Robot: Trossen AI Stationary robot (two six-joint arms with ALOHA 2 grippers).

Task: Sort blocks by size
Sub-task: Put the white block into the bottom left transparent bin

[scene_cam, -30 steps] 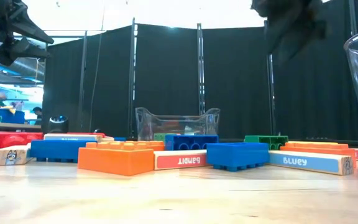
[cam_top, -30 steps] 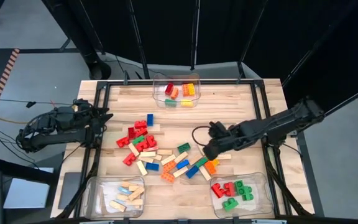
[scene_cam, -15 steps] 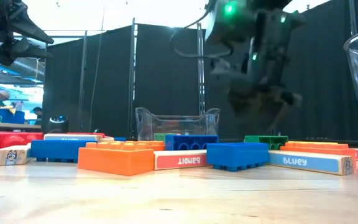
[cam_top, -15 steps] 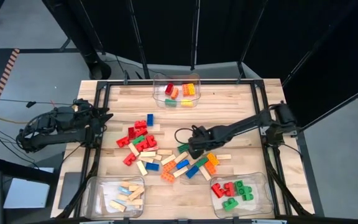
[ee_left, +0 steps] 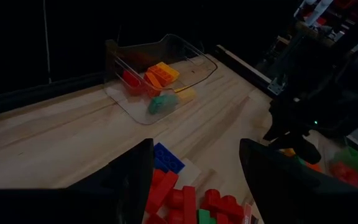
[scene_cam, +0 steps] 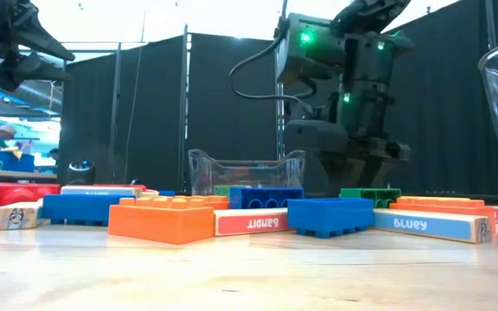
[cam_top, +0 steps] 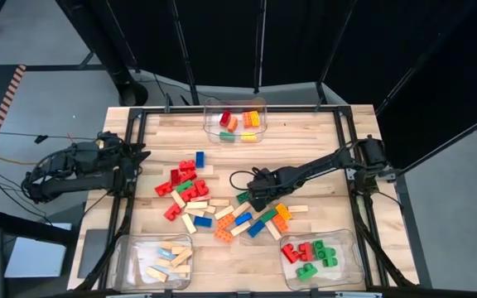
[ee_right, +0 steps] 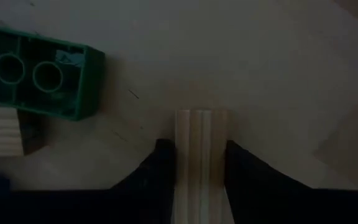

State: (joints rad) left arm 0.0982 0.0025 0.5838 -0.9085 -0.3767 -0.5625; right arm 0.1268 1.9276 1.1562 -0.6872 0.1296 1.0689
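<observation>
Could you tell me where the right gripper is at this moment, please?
In the high view the right gripper is low over the middle of the table, at the block pile's right side, jaws astride a pale wooden bar beside a green brick.

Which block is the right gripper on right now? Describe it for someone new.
Find the loose pile mid-table. At its right edge the right gripper straddles a pale wooden bar, fingers on both long sides. Unlike the green studded brick beside it, it is plain, grooved and tan.

Two dark jointed arms, looping black cables, green indicator lights, black-fingered right pincer [scene_cam: 360, 166]
</observation>
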